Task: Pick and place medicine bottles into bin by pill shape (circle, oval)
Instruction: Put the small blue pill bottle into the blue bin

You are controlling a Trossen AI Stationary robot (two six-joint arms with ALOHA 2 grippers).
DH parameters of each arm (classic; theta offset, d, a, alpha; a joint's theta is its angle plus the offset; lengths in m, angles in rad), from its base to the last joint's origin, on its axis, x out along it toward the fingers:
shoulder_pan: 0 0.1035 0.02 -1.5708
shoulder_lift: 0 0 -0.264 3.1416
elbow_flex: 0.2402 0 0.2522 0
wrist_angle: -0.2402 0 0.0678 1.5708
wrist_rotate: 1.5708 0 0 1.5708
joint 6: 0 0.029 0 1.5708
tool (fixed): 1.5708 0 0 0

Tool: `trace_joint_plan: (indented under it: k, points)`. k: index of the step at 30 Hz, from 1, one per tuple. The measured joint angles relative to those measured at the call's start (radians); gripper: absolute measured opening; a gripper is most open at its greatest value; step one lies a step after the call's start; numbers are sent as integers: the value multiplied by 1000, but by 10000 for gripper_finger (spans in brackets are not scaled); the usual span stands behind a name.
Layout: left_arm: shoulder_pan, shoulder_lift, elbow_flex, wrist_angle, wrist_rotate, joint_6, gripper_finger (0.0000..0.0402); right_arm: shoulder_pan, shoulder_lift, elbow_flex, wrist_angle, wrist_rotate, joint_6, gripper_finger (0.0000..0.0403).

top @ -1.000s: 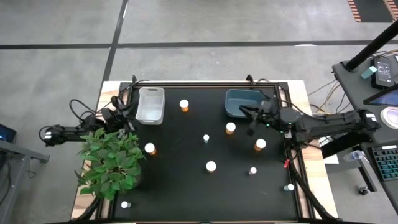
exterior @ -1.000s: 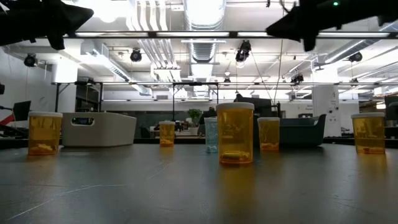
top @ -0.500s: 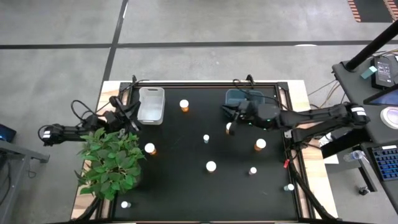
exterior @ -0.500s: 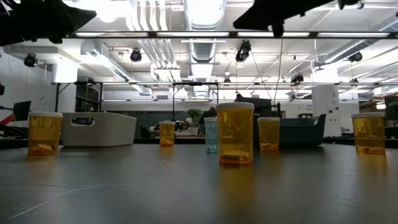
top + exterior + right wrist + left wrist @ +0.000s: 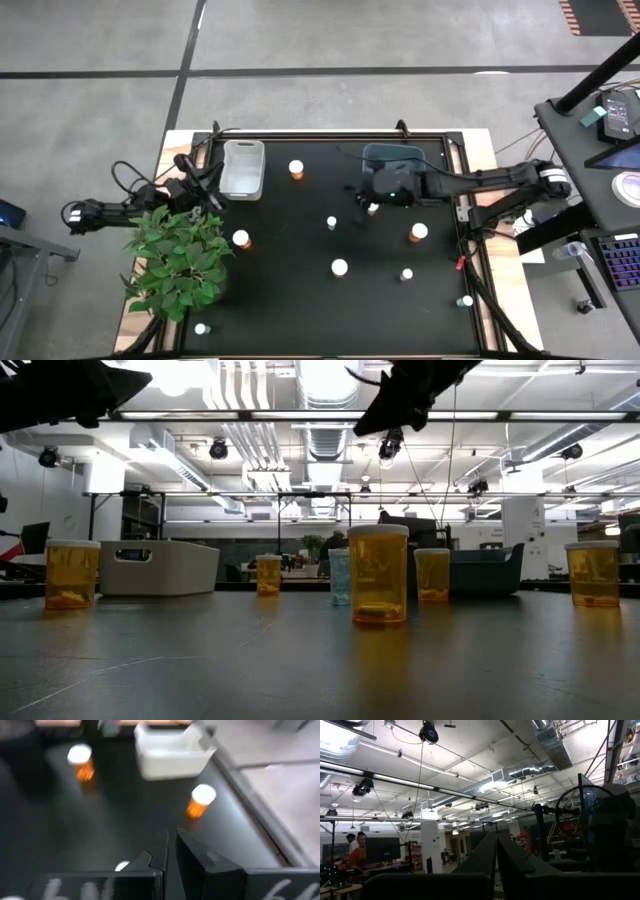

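Several white-capped medicine bottles stand upright on the black table. Amber ones are at the far middle (image 5: 296, 168), left (image 5: 240, 238), near middle (image 5: 339, 267) and right (image 5: 418, 232). A tiny pale one stands at the centre (image 5: 331, 222). My right gripper (image 5: 362, 200) is shut and empty. It hangs above the table beside an amber bottle (image 5: 373, 209) that the arm partly hides. In its wrist view the gripper (image 5: 170, 851) faces the white bin (image 5: 172, 752). My left gripper (image 5: 496, 855) is shut and empty, and waits at the table's left edge (image 5: 205, 186).
A white bin (image 5: 242, 168) stands at the far left. A blue-grey bin (image 5: 392, 156) stands at the far right, under my right arm. A leafy potted plant (image 5: 178, 258) fills the near left corner. Tiny bottles stand near right (image 5: 406, 273), (image 5: 466, 300) and near left (image 5: 201, 328).
My right gripper has gone toward the table's left edge, from beside the blue-grey bin to over the amber bottle in front of that bin, staying high above the table. No bottle has moved.
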Motion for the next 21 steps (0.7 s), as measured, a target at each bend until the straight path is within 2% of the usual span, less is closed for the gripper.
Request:
trace_joint_plan:
  k: [2,5,14,21]
  points:
    - [0,0,0,0,0,21,0,0,29,24,-60,-63,-7,28]
    - [0,2,0,1,0,25,0,0,67,39,-97,-105,-7,28]
    - [0,1,0,3,0,24,0,-1,155,47,-95,-109,20,29]
    - [0,4,0,7,0,24,0,-1,163,51,-92,-109,24,40]
